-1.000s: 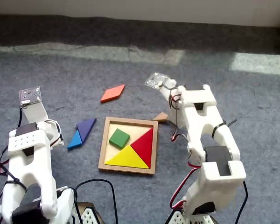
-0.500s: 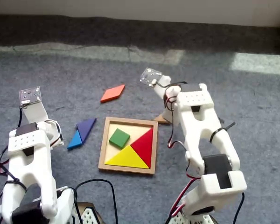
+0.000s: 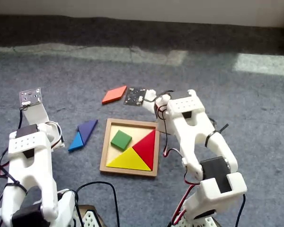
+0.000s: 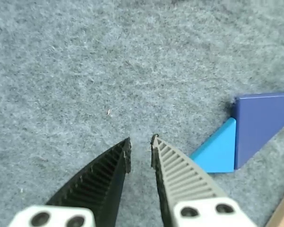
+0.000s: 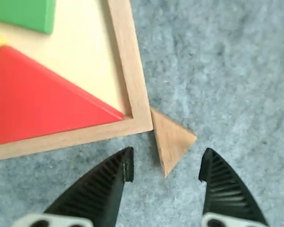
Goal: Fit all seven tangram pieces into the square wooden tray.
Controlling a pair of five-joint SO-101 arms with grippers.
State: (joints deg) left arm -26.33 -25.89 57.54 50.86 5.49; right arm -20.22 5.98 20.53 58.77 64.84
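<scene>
Swung leftward and lowered since a second ago, the right pincer [image 5: 166, 158], jaws apart, straddles the small tan wooden triangle [image 5: 173, 137] touching the far right corner of the square wooden tray [image 5: 132, 90]; close squarely on its edges before lifting over the rim.

We see the right arm [image 3: 189, 118] swing left and drop lower, its wrist now near the orange piece [image 3: 114, 94] beyond the tray [image 3: 131, 122]. Its spread fingers [image 5: 104, 189] now straddle the tan triangle [image 5: 173, 137].
</scene>
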